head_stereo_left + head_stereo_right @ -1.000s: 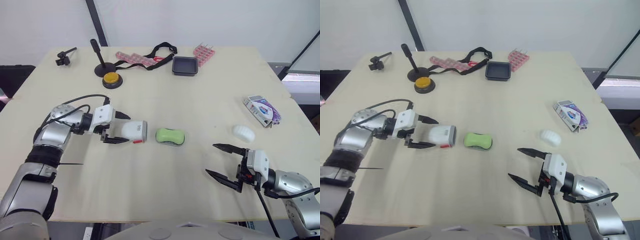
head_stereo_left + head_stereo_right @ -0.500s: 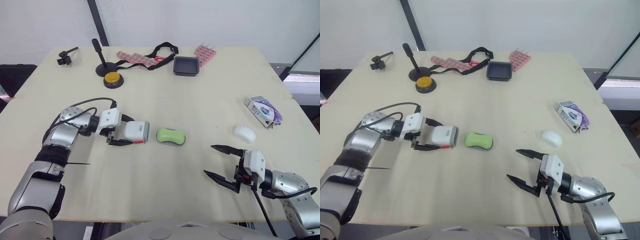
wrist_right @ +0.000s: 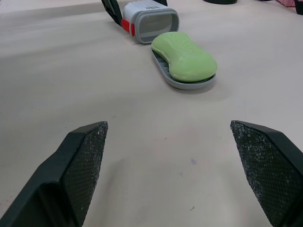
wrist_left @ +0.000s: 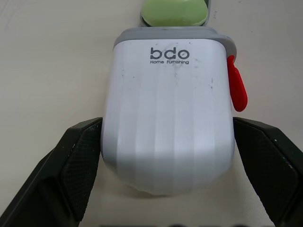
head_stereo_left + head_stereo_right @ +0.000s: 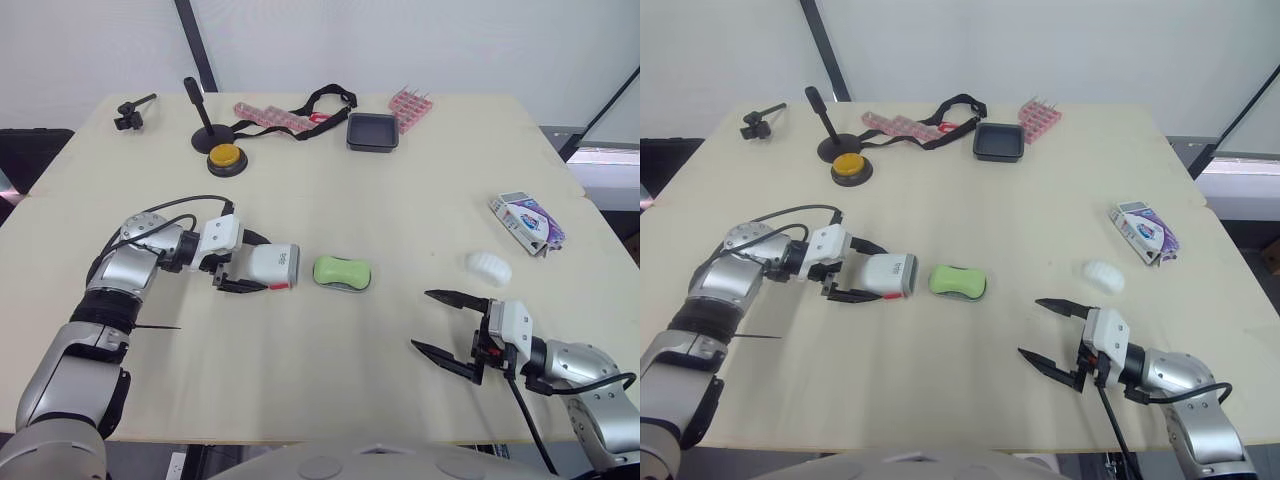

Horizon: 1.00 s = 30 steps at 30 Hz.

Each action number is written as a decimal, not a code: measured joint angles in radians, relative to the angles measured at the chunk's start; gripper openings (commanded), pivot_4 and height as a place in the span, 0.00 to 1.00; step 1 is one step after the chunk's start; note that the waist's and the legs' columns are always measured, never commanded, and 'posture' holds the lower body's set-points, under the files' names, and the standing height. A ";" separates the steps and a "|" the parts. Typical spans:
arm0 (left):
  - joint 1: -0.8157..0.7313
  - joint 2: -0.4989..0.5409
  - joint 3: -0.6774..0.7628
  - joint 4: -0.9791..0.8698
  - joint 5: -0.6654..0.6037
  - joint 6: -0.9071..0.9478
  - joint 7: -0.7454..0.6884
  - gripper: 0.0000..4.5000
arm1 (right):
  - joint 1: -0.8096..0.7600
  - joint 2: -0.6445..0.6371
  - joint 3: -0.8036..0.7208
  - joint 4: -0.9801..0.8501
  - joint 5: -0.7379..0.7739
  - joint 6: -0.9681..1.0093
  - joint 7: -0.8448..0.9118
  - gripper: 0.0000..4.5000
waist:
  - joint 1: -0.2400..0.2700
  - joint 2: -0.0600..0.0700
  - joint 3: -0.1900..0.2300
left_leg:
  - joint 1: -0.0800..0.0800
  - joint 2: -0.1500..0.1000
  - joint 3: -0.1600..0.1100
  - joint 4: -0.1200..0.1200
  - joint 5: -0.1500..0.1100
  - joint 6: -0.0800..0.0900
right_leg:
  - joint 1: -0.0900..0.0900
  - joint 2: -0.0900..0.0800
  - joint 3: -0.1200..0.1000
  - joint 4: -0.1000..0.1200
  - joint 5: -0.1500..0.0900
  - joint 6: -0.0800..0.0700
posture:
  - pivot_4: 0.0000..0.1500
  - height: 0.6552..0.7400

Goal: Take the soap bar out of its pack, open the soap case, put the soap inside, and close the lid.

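Soap case sleeve (image 5: 275, 266), pinched by the left gripper (image 5: 262, 265), has slid nearer the green soap bar (image 5: 342, 270) on its grey tray (image 3: 187, 85), so closing looks imminent; right gripper (image 5: 420, 319) hovers spread.

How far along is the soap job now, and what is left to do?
Done: the green soap lies bare on the grey tray, away from its pack. In hand: the left gripper holds the white cover, whose open end faces the soap. Left: slide the cover over the tray and soap until shut. The right gripper is open, holding nothing.
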<state>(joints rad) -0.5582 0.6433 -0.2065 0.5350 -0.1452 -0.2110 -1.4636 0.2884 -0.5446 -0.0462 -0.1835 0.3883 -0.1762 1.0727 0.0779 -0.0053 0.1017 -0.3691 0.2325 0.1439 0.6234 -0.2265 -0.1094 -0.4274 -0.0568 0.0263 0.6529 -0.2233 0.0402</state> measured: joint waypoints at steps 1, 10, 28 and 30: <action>0.002 -0.003 0.000 -0.001 0.000 0.000 0.000 1.00 | 0.000 -0.001 0.000 -0.001 0.000 0.000 -0.001 0.99 | 0.000 0.000 0.000 | 0.000 0.000 0.000 0.000 0.000 0.000 | 0.000 0.000 0.000 0.000 0.000 0.000 | 1.00 0.87; 0.005 -0.016 -0.010 -0.001 0.004 -0.012 -0.004 1.00 | 0.004 -0.013 0.000 -0.023 0.001 0.010 -0.010 0.99 | 0.000 0.000 0.000 | 0.000 0.000 0.000 0.000 0.000 0.000 | 0.000 0.000 0.000 0.000 0.000 0.000 | 1.00 0.87; 0.008 -0.029 -0.014 0.011 0.021 -0.064 -0.002 0.77 | 0.016 -0.016 0.001 -0.036 -0.002 0.022 -0.019 1.00 | 0.000 0.000 0.000 | 0.000 0.000 0.000 0.000 0.000 0.000 | 0.000 0.000 0.001 -0.001 0.000 0.000 | 1.00 0.87; 0.008 -0.029 -0.014 0.013 0.021 -0.070 -0.002 0.77 | 0.015 -0.016 0.004 -0.028 -0.003 0.019 -0.018 1.00 | 0.000 0.000 0.000 | 0.000 0.000 0.000 0.000 0.000 0.000 | 0.000 0.000 0.001 -0.001 0.000 0.000 | 1.00 0.87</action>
<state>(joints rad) -0.5503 0.6140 -0.2204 0.5485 -0.1239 -0.2808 -1.4656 0.3038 -0.5604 -0.0425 -0.2116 0.3850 -0.1574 1.0546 0.0777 -0.0052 0.1018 -0.3693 0.2325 0.1438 0.6230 -0.2266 -0.1094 -0.4274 -0.0571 0.0269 0.6519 -0.2233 0.0401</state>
